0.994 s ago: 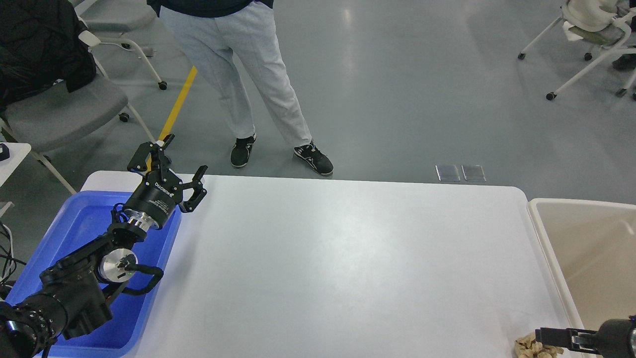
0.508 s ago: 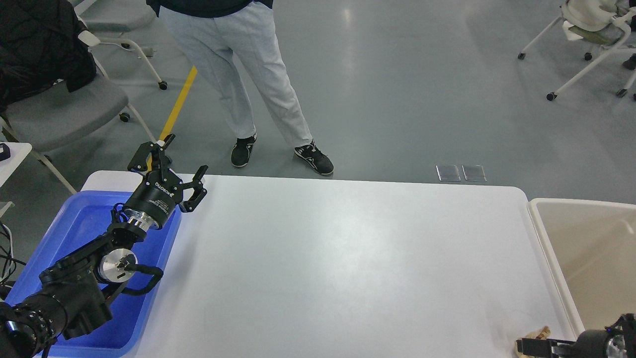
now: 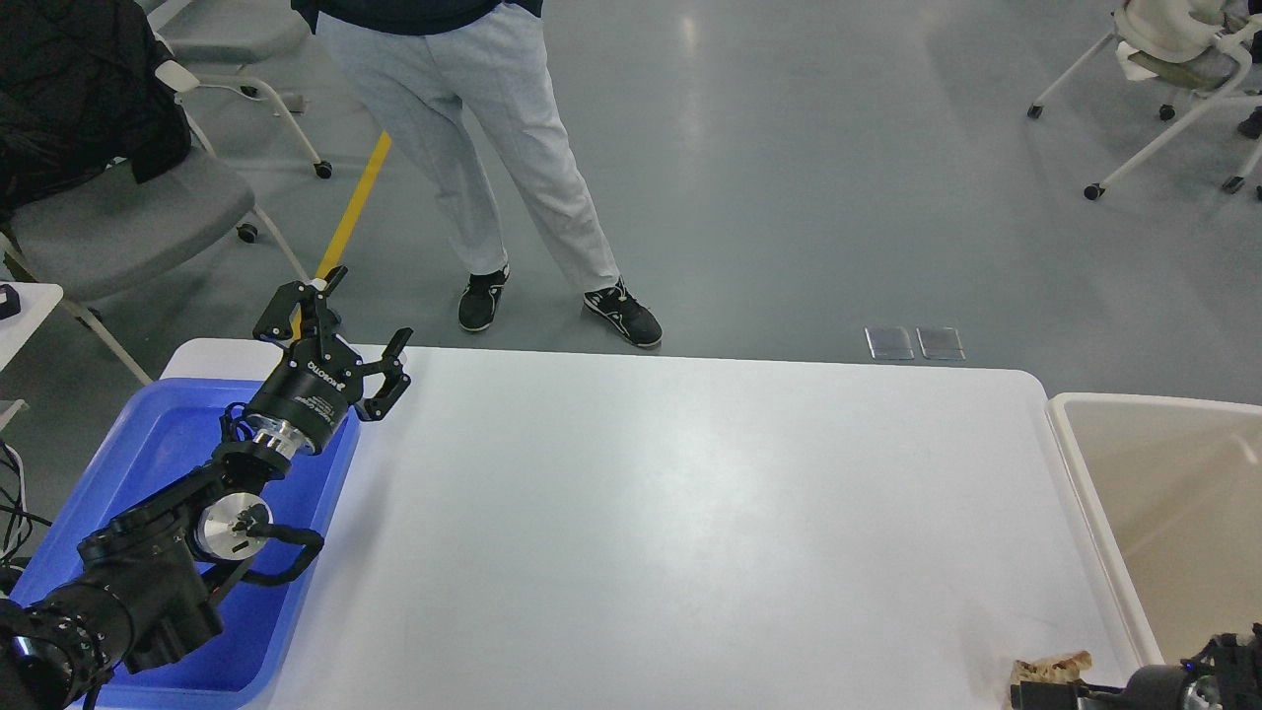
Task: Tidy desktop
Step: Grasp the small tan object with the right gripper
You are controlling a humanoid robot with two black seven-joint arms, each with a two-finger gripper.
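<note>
At the near right corner of the white surface (image 3: 690, 513) lies a small crumpled tan scrap (image 3: 1053, 667), its long axis running roughly left to right along the near edge. The right gripper (image 3: 1025, 695) sits touching or just below it, too cut off to tell how its jaws stand. The left gripper (image 3: 340, 320), jaws apart and empty, hangs over the far left corner above the blue tray (image 3: 148, 444), well apart from the scrap, so the right arm is clearly nearer. The beige bin (image 3: 1075, 444) stands just beside the right edge.
</note>
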